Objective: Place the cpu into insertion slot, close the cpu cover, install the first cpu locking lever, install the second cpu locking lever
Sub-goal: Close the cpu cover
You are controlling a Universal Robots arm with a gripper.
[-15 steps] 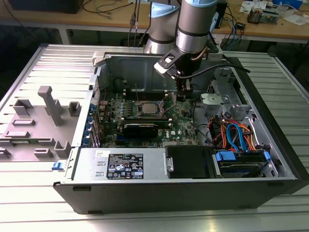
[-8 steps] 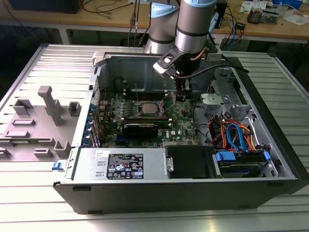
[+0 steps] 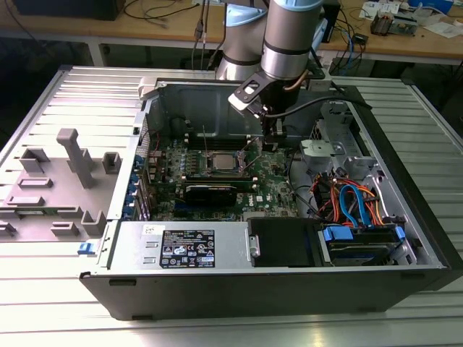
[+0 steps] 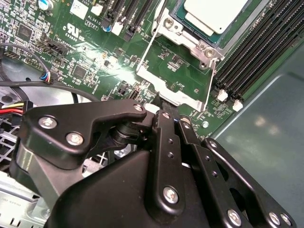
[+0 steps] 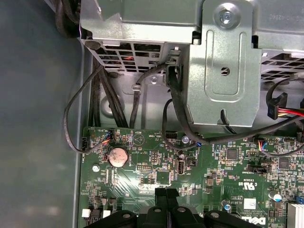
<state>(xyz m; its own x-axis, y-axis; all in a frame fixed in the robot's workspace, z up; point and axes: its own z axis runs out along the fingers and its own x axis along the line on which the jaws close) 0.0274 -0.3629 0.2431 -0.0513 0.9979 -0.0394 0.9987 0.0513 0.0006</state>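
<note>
The cpu [image 3: 221, 162] [image 4: 216, 14], a pale silvery square, lies in the insertion slot [image 3: 204, 168] on the green motherboard [image 3: 271, 191]. The cpu cover [image 4: 190, 40], a metal frame, is open, tilted up off it. Two thin wire locking levers [image 4: 148, 45] [image 4: 211, 80] run along the socket's sides, and in the exterior view they stand up from it. My gripper [image 3: 270, 136] [image 4: 161, 105] [image 5: 166, 191] hangs over the board just off the socket, on the exterior view's right. Its black fingers [image 4: 164, 128] are shut together with nothing seen between them.
The open computer case holds a metal drive cage [image 5: 223, 71], black cables [image 5: 71, 123], blue and orange cables [image 3: 354, 202] and a power supply [image 3: 188, 248]. Long memory slots [image 4: 256, 42] flank the socket. A grey fixture [image 3: 69, 166] sits outside the case on the exterior view's left.
</note>
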